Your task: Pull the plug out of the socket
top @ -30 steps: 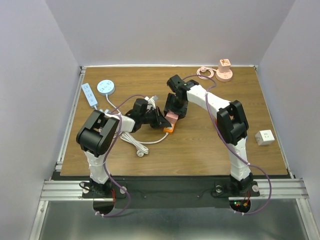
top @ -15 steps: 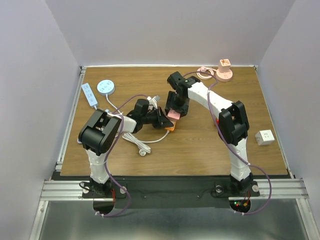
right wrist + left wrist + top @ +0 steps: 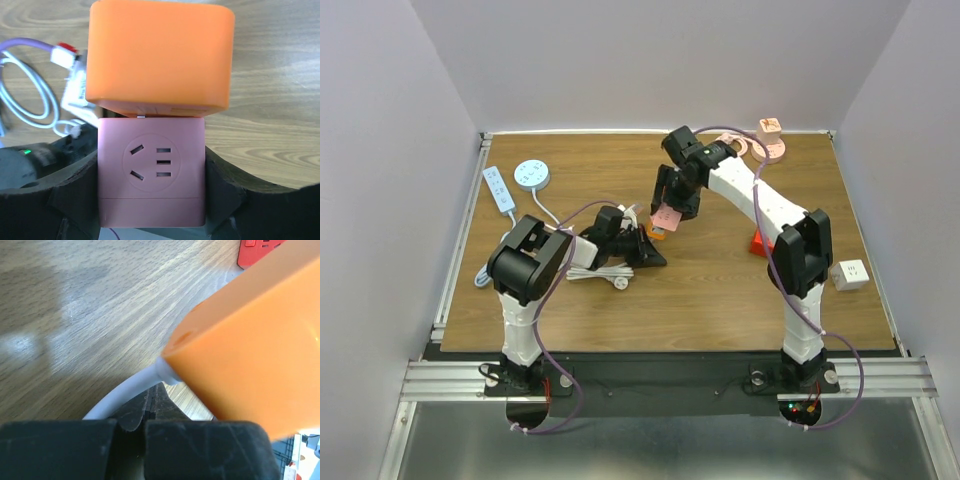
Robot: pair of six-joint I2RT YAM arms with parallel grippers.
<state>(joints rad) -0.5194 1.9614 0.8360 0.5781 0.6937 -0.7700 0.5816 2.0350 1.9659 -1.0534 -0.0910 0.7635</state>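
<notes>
Right fingers (image 3: 75, 200) clamp pink socket (image 3: 151, 170), orange plug (image 3: 157, 55) at twelve o'clock. Left fingers (image 3: 170, 412) pinched shut; cable (image 3: 125, 395) might slip free.

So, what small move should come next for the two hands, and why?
Probably open the left hand and bring it to the orange block. The orange plastic block sits joined to the pink cube socket, which the right hand clamps. The shut left hand holds nothing, so it needs a grip on the block before a steady pull may part them.
</notes>
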